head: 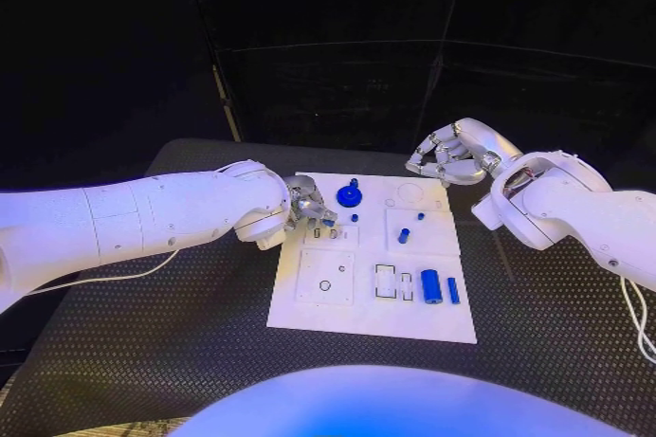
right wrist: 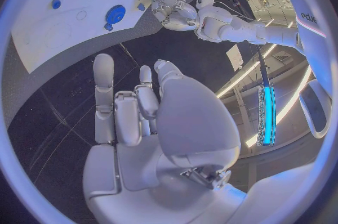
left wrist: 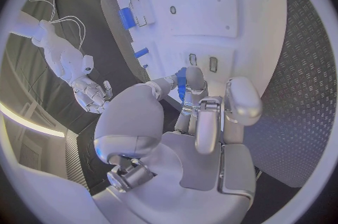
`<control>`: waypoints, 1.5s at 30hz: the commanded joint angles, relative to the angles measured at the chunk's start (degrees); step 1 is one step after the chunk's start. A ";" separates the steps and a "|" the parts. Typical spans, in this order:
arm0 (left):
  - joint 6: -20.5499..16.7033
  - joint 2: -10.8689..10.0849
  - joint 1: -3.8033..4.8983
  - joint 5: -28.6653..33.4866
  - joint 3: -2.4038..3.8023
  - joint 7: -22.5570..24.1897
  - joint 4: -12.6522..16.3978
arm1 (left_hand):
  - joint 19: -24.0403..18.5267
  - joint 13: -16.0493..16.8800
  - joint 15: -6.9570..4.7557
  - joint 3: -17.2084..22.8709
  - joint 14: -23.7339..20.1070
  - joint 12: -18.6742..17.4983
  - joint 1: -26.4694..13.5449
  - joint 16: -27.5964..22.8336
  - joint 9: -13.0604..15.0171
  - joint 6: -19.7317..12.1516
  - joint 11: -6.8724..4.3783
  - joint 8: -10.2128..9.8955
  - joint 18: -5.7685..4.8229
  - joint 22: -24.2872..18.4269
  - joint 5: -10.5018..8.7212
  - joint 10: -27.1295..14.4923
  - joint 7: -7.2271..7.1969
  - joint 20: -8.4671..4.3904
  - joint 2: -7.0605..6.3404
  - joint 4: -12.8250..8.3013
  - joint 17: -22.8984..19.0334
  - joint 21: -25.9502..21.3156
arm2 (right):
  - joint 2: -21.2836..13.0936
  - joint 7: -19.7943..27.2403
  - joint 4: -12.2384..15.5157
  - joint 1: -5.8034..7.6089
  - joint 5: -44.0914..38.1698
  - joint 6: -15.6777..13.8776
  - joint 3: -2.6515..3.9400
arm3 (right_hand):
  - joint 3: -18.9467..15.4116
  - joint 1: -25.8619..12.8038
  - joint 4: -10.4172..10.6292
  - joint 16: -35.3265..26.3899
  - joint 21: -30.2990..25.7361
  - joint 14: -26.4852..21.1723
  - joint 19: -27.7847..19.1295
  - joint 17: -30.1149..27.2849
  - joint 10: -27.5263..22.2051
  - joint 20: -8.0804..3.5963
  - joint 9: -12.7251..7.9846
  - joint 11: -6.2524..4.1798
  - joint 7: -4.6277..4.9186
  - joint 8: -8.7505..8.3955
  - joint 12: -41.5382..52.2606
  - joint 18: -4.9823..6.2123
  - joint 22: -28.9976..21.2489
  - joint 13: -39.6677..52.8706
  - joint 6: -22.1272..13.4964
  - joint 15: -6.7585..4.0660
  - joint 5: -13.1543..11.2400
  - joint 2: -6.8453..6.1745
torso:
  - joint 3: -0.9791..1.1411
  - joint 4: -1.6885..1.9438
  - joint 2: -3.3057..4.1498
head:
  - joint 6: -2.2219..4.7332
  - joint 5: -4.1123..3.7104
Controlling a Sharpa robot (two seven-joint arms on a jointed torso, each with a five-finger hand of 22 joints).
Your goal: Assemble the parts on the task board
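Left hand [head: 309, 204] hovers at the task board's [head: 308, 309] left edge, fingertips [left wrist: 193, 79] seemingly pinching a small blue part [left wrist: 182, 79], probably to seat it there, while the right hand [head: 448, 155], fingers loosely curled and empty, waits off the far right corner.

No text, label, brand, number or sign can be read with certainty on the task board [head: 303, 309], on the blue parts, or on the two arms and hands. In the right wrist view some small dark letters stand on a white surface at the rim of the circle, but they are too unclear to read.
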 commanded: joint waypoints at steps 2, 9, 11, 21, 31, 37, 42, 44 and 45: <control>-6.60 0.06 -0.53 -0.19 0.04 1.93 0.35 | 0.43 0.01 -0.45 11.73 5.76 -0.03 -0.39 -0.01 0.10 0.22 -0.09 0.37 -0.57 0.04 0.16 0.60 -0.22 0.09 -0.13 -11.29 13.56 0.29 | 0.08 0.24 -0.03 0.11 0.15 0.46 0.03 | -0.01 0.72 0.41 -0.33 -0.28 2.74 0.04 -0.08 -0.14 -0.05 0.09 -0.22 0.04 0.21 -0.05 0.87 -0.09 -0.06 -0.42 -0.43 0.19 0.03 | 0.02 0.04 0.02 | 0.08 0.03; -6.52 0.80 -1.36 -3.07 0.03 1.76 0.08 | 0.38 -0.17 -0.48 11.88 5.74 -0.15 -0.44 -0.07 0.11 0.26 -0.12 0.39 -0.54 -0.08 0.18 0.59 -0.24 0.07 -0.20 -11.33 13.45 0.20 | 0.23 0.27 -0.17 0.10 0.15 0.65 0.03 | 0.01 0.74 0.49 -0.35 -0.34 2.73 -0.01 -0.09 -0.15 -0.05 0.10 -0.20 0.07 0.21 -0.05 0.88 -0.17 -0.06 -0.48 -0.41 0.27 0.03 | 0.03 0.01 0.07 | -0.03 0.10; -5.65 1.06 -1.52 -3.51 0.03 1.16 -0.08 | 0.44 -0.09 -0.49 11.94 5.75 -0.10 -0.47 -0.03 0.10 0.27 -0.12 0.39 -0.57 0.05 0.18 0.66 -0.24 0.06 -0.20 -11.33 13.52 0.29 | 0.27 0.27 -0.19 0.10 0.15 0.69 0.03 | 0.01 0.74 0.49 -0.35 -0.34 2.73 -0.01 -0.09 -0.15 -0.05 0.10 -0.20 0.07 0.21 -0.05 0.88 -0.17 -0.06 -0.48 -0.41 0.27 0.03 | 0.03 0.00 0.10 | -0.05 0.08; -0.35 1.78 -1.76 -4.54 0.03 -1.54 -0.60 | 0.64 0.87 -0.55 12.18 5.80 0.56 -0.65 0.07 0.09 0.32 -0.16 0.39 -0.65 0.45 0.17 1.31 -0.28 0.01 -0.25 -11.32 13.69 0.57 | 0.40 0.18 -0.23 0.10 0.15 0.81 0.02 | 0.02 0.69 0.59 -0.34 -0.36 2.73 -0.03 -0.07 -0.16 -0.04 0.11 -0.17 0.10 0.22 -0.05 0.88 -0.19 -0.05 -0.50 -0.40 0.32 0.06 | 0.09 0.01 0.10 | -0.29 0.02; 3.16 2.77 -1.79 -6.04 0.03 -2.37 -1.87 | 0.64 1.80 -0.59 12.24 5.81 1.27 -0.78 0.09 0.07 0.31 -0.21 0.39 -0.65 0.43 0.11 1.96 -0.31 -0.04 -0.48 -11.46 13.72 0.54 | 0.47 0.24 -0.21 0.09 0.15 0.80 0.02 | 0.03 0.66 0.68 -0.41 -0.46 2.71 -0.11 -0.16 -0.22 -0.04 0.12 -0.16 0.11 0.23 -0.13 0.90 -0.35 -0.14 -0.52 -0.38 0.38 0.08 | 0.13 -0.04 0.10 | -0.29 0.04; 3.68 3.16 -1.81 -6.61 0.03 -2.51 -2.61 | 0.58 1.52 -0.60 12.24 5.79 1.13 -0.80 0.04 0.06 0.29 -0.21 0.38 -0.62 0.28 0.10 1.88 -0.31 -0.05 -0.51 -11.47 13.64 0.44 | 0.45 0.28 -0.12 0.09 0.15 0.83 0.02 | 0.01 0.56 0.84 -0.37 -0.49 2.72 -0.14 -0.09 -0.23 -0.03 0.14 -0.12 0.15 0.24 -0.11 0.90 -0.38 -0.12 -0.57 -0.37 0.45 0.07 | 0.12 -0.02 0.10 | -0.29 -0.06; 3.74 3.36 -1.82 -6.73 0.03 -2.56 -2.98 | 0.59 1.55 -0.60 12.24 5.79 1.17 -0.82 0.04 0.04 0.26 -0.21 0.35 -0.62 0.31 0.09 1.92 -0.30 -0.06 -0.51 -11.46 13.63 0.46 | 0.47 0.32 -0.09 0.09 0.15 0.83 0.02 | 0.01 0.56 0.84 -0.37 -0.49 2.72 -0.14 -0.09 -0.23 -0.03 0.14 -0.12 0.15 0.24 -0.11 0.90 -0.38 -0.12 -0.57 -0.37 0.45 0.07 | 0.13 0.01 0.11 | -0.29 -0.11; 3.71 3.42 -1.83 -6.79 0.03 -2.58 -3.09 | 0.59 1.55 -0.60 12.24 5.79 1.17 -0.82 0.04 0.04 0.26 -0.21 0.35 -0.62 0.31 0.09 1.92 -0.30 -0.06 -0.51 -11.46 13.63 0.46 | 0.48 0.34 -0.08 0.09 0.15 0.85 0.02 | 0.01 0.56 0.84 -0.37 -0.49 2.72 -0.14 -0.09 -0.23 -0.03 0.14 -0.12 0.15 0.24 -0.11 0.90 -0.38 -0.12 -0.57 -0.37 0.45 0.07 | 0.12 0.00 0.11 | -0.29 -0.14; 3.71 3.44 -1.83 -6.87 0.03 -2.59 -3.12 | 0.59 1.55 -0.60 12.24 5.79 1.17 -0.82 0.04 0.04 0.26 -0.21 0.35 -0.62 0.31 0.09 1.92 -0.30 -0.06 -0.51 -11.46 13.63 0.46 | 0.48 0.35 -0.08 0.09 0.15 0.86 0.02 | 0.01 0.56 0.84 -0.37 -0.49 2.72 -0.14 -0.09 -0.23 -0.03 0.14 -0.12 0.15 0.24 -0.11 0.90 -0.38 -0.12 -0.57 -0.37 0.45 0.07 | 0.12 0.00 0.12 | -0.29 -0.12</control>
